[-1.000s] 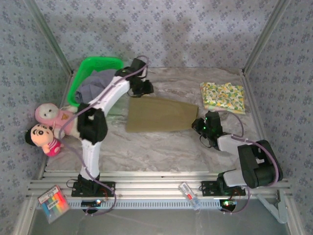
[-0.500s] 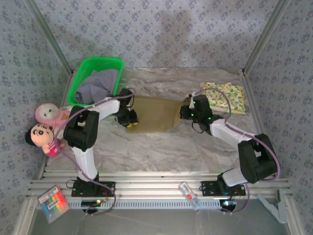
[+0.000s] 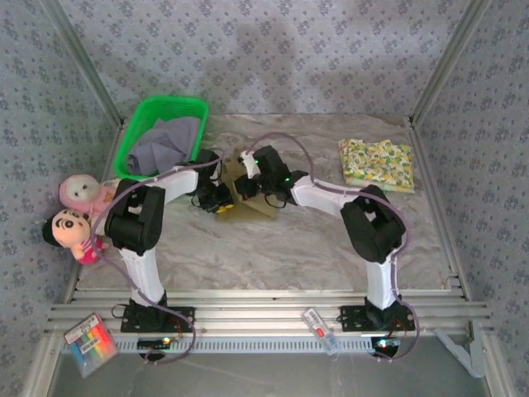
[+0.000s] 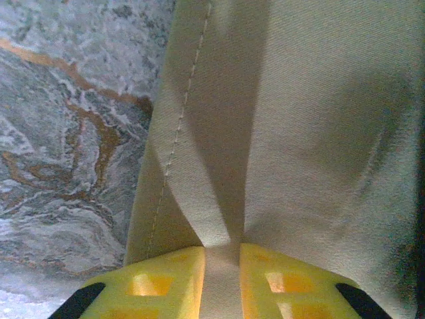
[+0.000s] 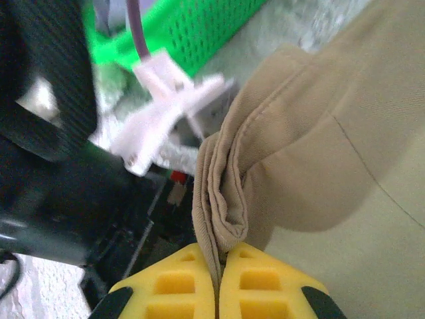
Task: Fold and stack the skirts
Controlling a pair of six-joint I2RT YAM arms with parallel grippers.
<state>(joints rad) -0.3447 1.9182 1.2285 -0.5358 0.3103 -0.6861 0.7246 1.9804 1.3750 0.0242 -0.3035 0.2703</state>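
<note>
Lying in green basket: lavender-grey skirt.

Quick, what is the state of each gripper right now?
Left gripper: partly open, at the khaki skirt.
Right gripper: closed on a folded edge of the same skirt.

Olive-khaki skirt, just right of green basket: largely covered by left arm and right arm; outline unreadable. Lavender-grey skirt, inside basket: lower part hidden by walls.
</note>
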